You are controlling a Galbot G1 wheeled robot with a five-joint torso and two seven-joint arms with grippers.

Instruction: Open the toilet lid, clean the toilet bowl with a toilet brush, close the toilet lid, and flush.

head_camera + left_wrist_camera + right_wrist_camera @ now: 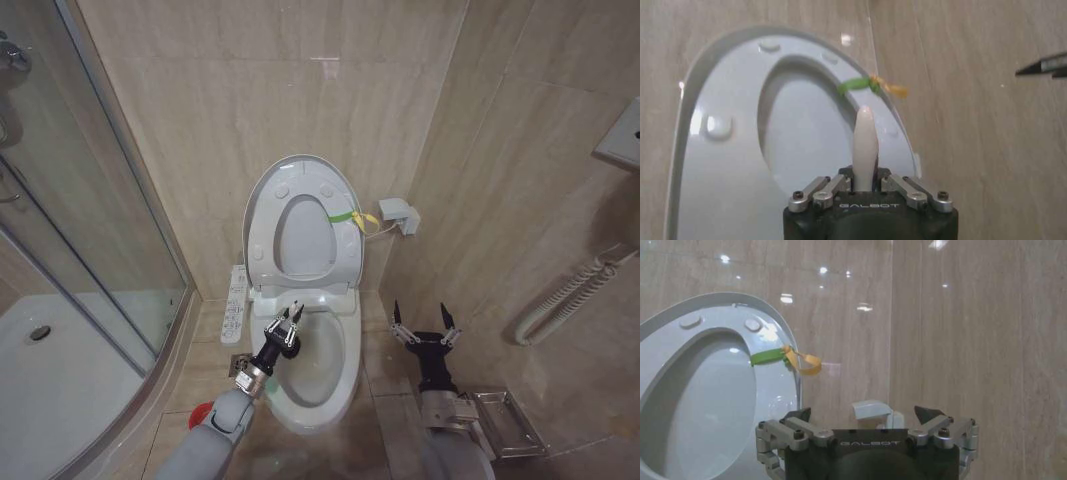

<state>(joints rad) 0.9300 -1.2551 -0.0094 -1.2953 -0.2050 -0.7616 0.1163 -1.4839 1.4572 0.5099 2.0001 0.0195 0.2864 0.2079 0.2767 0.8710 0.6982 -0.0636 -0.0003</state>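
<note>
Nearest you, your left pincer [289,318] hangs over the near-left part of the toilet bowl [318,395], clamped tight on the white handle of the toilet brush [865,150], which sticks out past the fingertips. Your right pincer [423,325] hovers over the floor tiles [385,360] just right of the bowl, spread wide and holding nothing. Farther back, the toilet lid [262,215] stands raised against the wall [220,130] with the seat [345,255], its yellow-green strap [347,216] on the right edge.
</note>
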